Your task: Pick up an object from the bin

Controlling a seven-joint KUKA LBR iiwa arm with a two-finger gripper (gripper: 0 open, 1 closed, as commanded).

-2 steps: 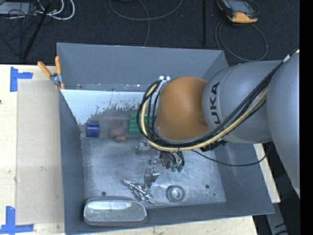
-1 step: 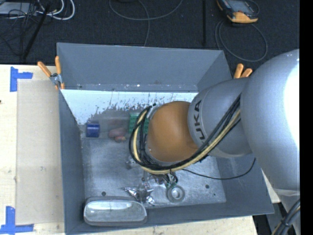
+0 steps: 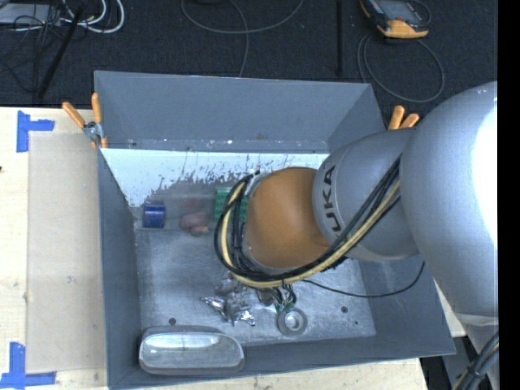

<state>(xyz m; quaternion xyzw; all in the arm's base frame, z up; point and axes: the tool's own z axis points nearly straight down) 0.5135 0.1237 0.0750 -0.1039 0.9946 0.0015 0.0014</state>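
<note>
Camera view: gripper, grip state unclear, near clear oblong case lying left-right.

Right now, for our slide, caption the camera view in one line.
KUKA arm reaches into grey bin, gripper above small metal bits beside a metal ring.

Cables and perhaps an orange handset lie on dark floor.

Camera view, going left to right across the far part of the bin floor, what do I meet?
In order: blue cylinder → brownish lump → green block → the arm's orange cover.
</note>
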